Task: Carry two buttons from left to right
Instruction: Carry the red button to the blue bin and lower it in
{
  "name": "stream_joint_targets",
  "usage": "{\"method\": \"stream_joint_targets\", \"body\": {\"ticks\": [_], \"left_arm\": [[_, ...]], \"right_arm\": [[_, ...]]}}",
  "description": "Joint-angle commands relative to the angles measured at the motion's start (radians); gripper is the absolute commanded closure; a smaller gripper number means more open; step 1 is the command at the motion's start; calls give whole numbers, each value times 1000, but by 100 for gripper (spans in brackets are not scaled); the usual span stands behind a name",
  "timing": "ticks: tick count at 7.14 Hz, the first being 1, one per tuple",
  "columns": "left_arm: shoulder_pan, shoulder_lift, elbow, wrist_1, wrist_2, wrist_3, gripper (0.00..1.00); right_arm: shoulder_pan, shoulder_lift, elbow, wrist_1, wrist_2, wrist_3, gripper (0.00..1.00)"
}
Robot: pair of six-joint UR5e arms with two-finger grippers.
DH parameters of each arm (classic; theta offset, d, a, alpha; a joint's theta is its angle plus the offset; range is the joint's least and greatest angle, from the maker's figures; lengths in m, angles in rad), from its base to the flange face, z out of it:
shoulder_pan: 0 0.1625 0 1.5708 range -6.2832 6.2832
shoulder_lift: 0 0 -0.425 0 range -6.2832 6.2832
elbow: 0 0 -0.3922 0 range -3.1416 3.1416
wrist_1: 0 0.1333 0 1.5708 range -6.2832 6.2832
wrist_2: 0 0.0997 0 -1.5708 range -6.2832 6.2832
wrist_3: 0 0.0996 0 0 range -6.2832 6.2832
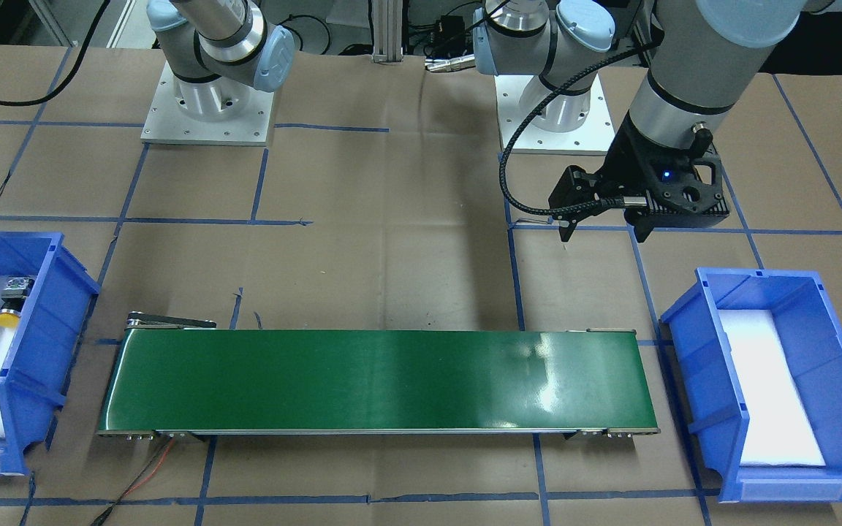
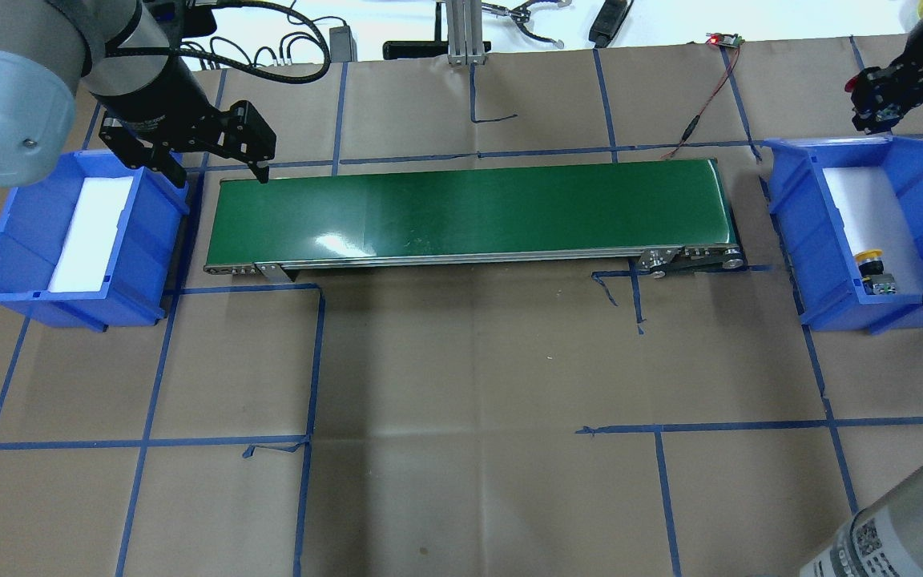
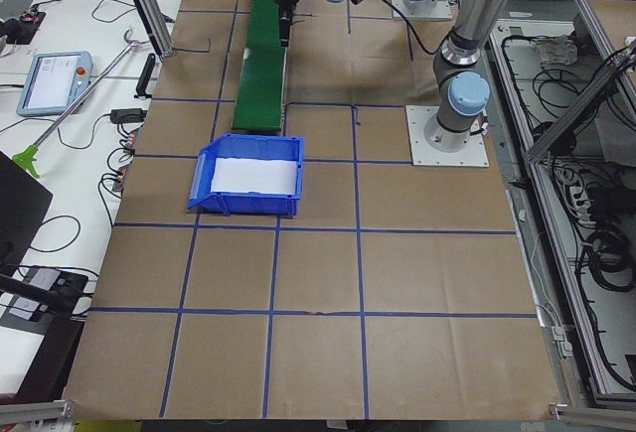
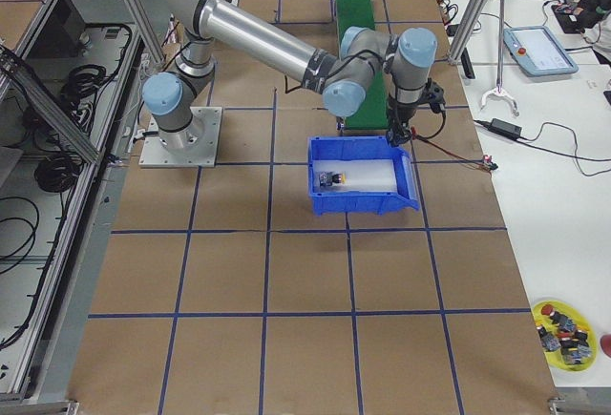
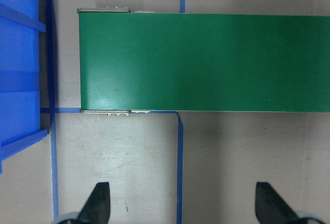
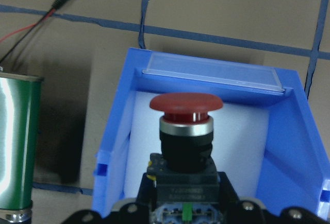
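My right gripper is shut on the red button, cap forward, and holds it above the far end of the right blue bin. The red cap shows as a small dot in the overhead view. The yellow button lies on the white foam at the near end of that bin, and also shows in the front-facing view. My left gripper is open and empty, hovering over the table beside the conveyor's near long edge, close to its left end. Its fingertips are spread wide.
A green conveyor belt runs between the two bins. The left bin holds only white foam. A red and black wire lies behind the belt's right end. Blue tape lines cross the brown table.
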Motion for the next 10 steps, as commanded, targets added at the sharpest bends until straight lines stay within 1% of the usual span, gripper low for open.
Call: {"method": "stream_joint_targets", "body": {"ticks": [1, 2, 4, 5, 9, 10], "left_arm": [[0, 0, 0, 0, 0, 0, 0], [0, 0, 0, 0, 0, 0, 0], [0, 3, 0, 0, 3, -6, 0], [0, 3, 0, 0, 3, -26, 0], [0, 3, 0, 0, 2, -32, 0], [0, 3, 0, 0, 2, -32, 0]], "right_arm": [[-37, 26, 51, -8, -1, -42, 97], [-51, 24, 96, -49, -1, -42, 97], [-72, 22, 191, -169, -2, -42, 97], [-78, 27, 219, -198, -2, -40, 97], [-82, 41, 257, -202, -1, -31, 97], [-82, 44, 257, -202, -1, -31, 90]]}}
